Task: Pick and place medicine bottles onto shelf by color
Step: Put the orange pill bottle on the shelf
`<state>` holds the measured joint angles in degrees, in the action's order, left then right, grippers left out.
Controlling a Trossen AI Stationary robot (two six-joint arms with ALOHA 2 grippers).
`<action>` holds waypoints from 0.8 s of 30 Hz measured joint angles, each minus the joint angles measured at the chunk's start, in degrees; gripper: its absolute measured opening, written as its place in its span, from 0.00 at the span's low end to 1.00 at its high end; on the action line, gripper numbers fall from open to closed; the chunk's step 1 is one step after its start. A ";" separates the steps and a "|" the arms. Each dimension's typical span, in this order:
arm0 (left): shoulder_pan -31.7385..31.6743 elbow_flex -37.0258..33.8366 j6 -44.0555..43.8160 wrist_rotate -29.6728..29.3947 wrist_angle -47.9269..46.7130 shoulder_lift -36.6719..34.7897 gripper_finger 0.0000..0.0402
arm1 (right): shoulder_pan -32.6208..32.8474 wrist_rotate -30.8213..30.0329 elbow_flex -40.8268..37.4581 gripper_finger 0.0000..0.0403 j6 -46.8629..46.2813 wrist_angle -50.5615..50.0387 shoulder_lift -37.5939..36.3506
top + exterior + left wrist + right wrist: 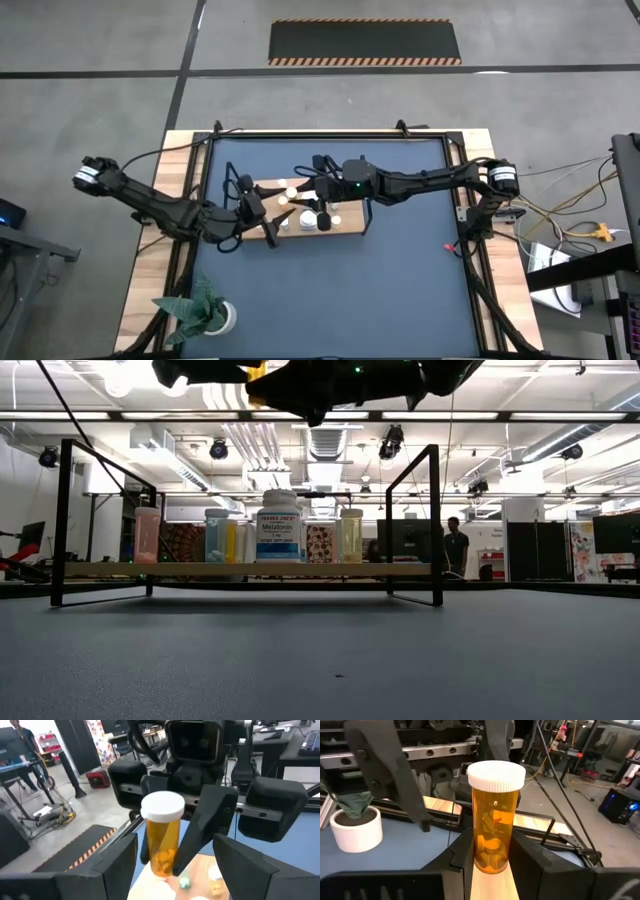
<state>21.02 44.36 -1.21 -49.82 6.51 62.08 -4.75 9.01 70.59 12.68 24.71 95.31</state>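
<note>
My right gripper [492,864] is shut on an orange see-through medicine bottle [492,820] with a white cap, above the shelf [345,228]. My left gripper [175,855] is open. It faces the same bottle [162,837] from the table's left, its fingers wide apart on either side and clear of it. Both grippers hang above the shelf frame [435,520] in the low view. Several small bottles stand on the light-brown board: a pink one [147,535], a yellow one [232,542], a larger white one [279,525] and a greenish one [351,535]. My right gripper pinches the orange bottle's lower part [490,857] between its two fingers [532,862]. The fingers come about level from the table's right side. The bottle stands upright in the hold, white cap [496,775] on top, lifted clear of the shelf board.
A white pot with a green plant [205,315] stands at the table's near left corner. The dark blue tabletop [400,290] stretches near and right of the shelf. Cables lie off the table's right side [570,225]. A person [456,545] stands far off in the room.
</note>
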 joint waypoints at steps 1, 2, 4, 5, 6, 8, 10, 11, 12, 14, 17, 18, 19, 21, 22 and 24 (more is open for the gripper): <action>-0.02 0.00 0.56 0.00 0.62 0.39 0.60 | 0.02 -0.04 0.00 0.23 0.05 0.00 0.00; -0.04 -0.02 1.23 0.00 0.93 0.67 0.60 | 0.02 -0.06 0.00 0.23 0.11 0.00 0.00; -0.11 -0.02 1.63 -0.04 1.27 1.38 0.60 | 0.09 -0.06 0.00 0.23 0.34 0.00 0.00; -0.30 -0.02 1.72 -0.17 1.69 1.82 0.60 | 0.12 -0.09 0.00 0.23 0.35 0.00 0.00; -0.43 -0.11 1.91 -0.22 2.15 2.17 0.60 | 0.12 -0.09 0.00 0.23 0.36 -0.02 0.00; -0.44 -0.15 3.17 -0.33 2.61 2.67 0.59 | 0.21 -0.09 0.00 0.23 0.36 -0.01 0.00; -0.42 -0.16 4.95 -0.74 4.46 3.31 0.56 | 0.26 -0.02 0.00 0.23 0.40 -0.02 0.00; -0.42 -0.26 5.88 -0.81 4.97 3.40 0.54 | 0.26 -0.04 0.00 0.23 0.40 -0.09 0.00; -0.42 -0.28 6.24 -0.80 5.37 3.41 0.52 | 0.28 -0.04 0.00 0.23 0.38 -0.06 0.00; -0.44 -0.33 6.33 -0.82 5.55 3.20 0.48 | 0.36 -0.06 0.00 0.23 0.38 -0.19 0.00; -0.42 -0.64 6.27 -1.31 5.57 2.60 0.43 | 0.53 -0.09 0.00 0.23 0.38 -0.24 0.00; -0.42 -0.70 6.27 -1.40 5.57 2.49 0.41 | 0.63 -0.09 0.00 0.23 0.38 -0.25 0.00; -0.42 -0.76 6.25 -1.46 5.57 2.49 0.40 | 0.64 -0.11 0.00 0.23 0.39 -0.32 0.00; -0.42 -0.79 6.20 -1.55 5.55 2.49 0.37 | 0.70 -0.11 0.00 0.23 0.38 -0.37 0.00; -0.42 -0.81 6.18 -1.55 5.57 2.51 0.35 | 0.74 -0.11 0.00 0.23 0.38 -0.37 0.00; -0.42 -0.83 6.16 -1.59 5.59 2.56 0.32 | 0.76 -0.07 0.00 0.23 0.38 -0.39 0.00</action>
<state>20.60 43.53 4.95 -51.42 12.10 64.64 -3.99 8.95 70.59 13.06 24.32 95.31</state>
